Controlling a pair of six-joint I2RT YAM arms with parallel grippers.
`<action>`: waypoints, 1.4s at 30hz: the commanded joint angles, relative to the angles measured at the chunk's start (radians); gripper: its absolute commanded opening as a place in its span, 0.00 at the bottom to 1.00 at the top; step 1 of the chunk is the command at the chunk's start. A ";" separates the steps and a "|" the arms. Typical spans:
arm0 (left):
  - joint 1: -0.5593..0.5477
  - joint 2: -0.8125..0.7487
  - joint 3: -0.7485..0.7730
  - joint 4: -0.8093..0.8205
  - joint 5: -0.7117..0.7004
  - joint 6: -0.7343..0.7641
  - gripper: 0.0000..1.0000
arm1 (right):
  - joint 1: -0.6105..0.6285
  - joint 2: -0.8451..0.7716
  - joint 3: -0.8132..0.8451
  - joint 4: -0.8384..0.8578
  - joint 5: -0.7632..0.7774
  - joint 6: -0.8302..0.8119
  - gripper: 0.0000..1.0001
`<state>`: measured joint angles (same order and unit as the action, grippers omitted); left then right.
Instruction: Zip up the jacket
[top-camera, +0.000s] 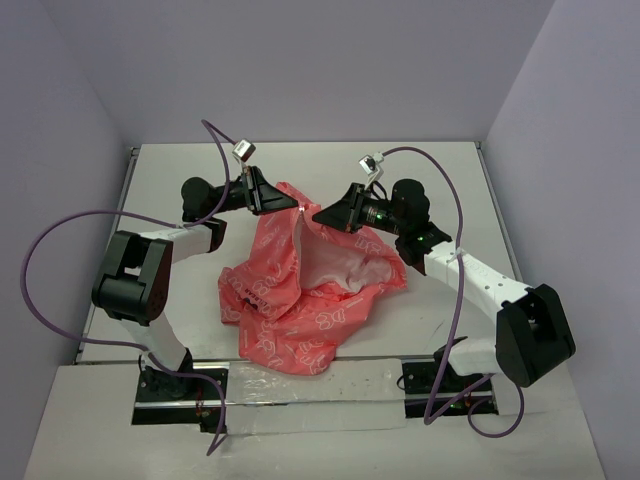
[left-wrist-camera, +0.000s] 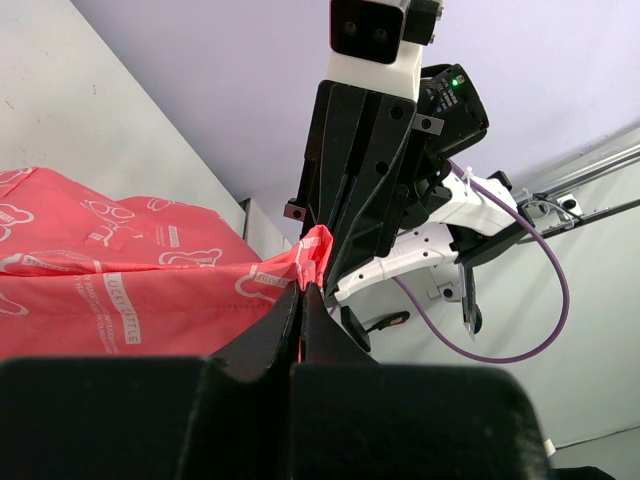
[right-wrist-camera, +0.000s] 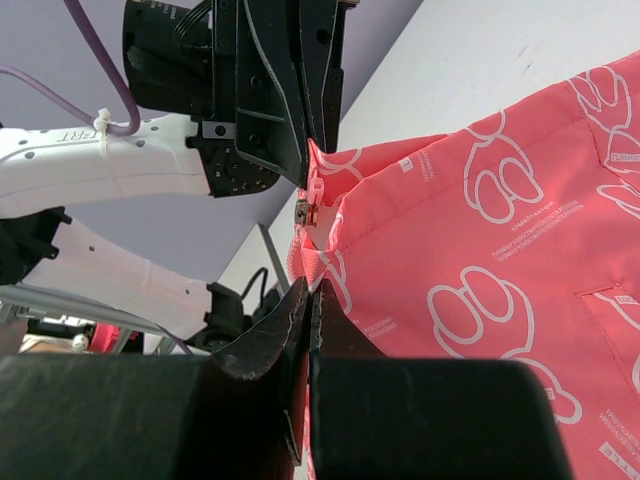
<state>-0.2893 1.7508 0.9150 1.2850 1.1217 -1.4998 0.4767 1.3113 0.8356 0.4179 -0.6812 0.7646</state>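
The jacket (top-camera: 285, 300) is thin, crinkled matt cloth; the table (top-camera: 450, 190) smooth, faintly glossy.

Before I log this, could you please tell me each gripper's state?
Left gripper: closed on the jacket edge.
Right gripper: closed on the jacket edge.

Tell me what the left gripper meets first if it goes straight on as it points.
Beyond the jacket edge it pinches, the left gripper would likely meet the right gripper, seemingly just ahead.
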 joint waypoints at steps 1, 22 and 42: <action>-0.008 -0.014 0.004 0.231 -0.020 0.015 0.00 | 0.010 -0.014 0.013 0.050 -0.021 -0.013 0.00; -0.008 -0.009 0.002 0.244 -0.020 0.003 0.00 | 0.009 -0.007 0.032 0.022 -0.005 -0.030 0.00; -0.010 -0.005 -0.014 0.262 -0.020 -0.006 0.00 | 0.000 0.007 0.060 0.040 0.006 -0.018 0.00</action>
<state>-0.2939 1.7508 0.9040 1.2858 1.1105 -1.5124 0.4763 1.3246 0.8471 0.4036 -0.6844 0.7429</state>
